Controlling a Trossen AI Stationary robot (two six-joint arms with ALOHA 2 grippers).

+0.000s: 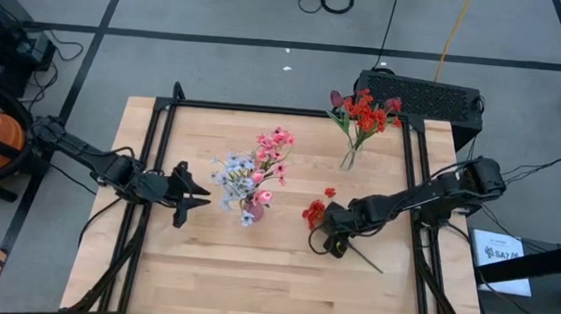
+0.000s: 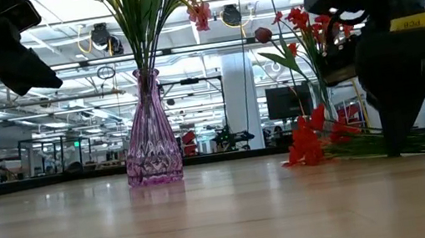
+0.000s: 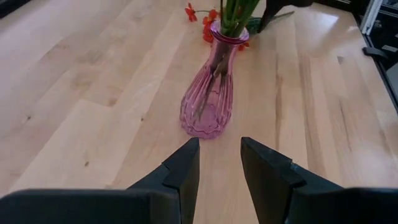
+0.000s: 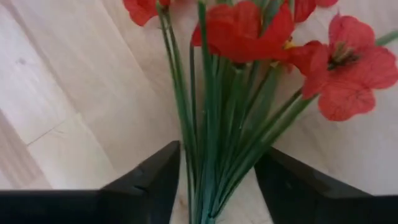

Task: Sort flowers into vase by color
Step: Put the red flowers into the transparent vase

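A red flower spray [image 1: 315, 213] lies flat on the table, its thin green stalks [image 4: 214, 118] running toward the near right. My right gripper [image 1: 332, 241] points down over those stalks and is open, one finger [image 4: 155, 180] on each side of the bundle, with no touch showing. A pink glass vase [image 1: 252, 213] stands mid-table with pink and pale blue-white flowers [image 1: 255, 165] in it. A clear vase [image 1: 348, 160] at the far right holds red flowers [image 1: 366, 112]. My left gripper [image 3: 219, 155] hovers open left of the pink vase [image 3: 208, 102], holding nothing.
Black frame rails [image 1: 159, 168] run along both sides and the far edge of the wooden table. A black box [image 1: 421, 96] sits behind the far right corner. Bare wood lies along the near edge and between the two vases.
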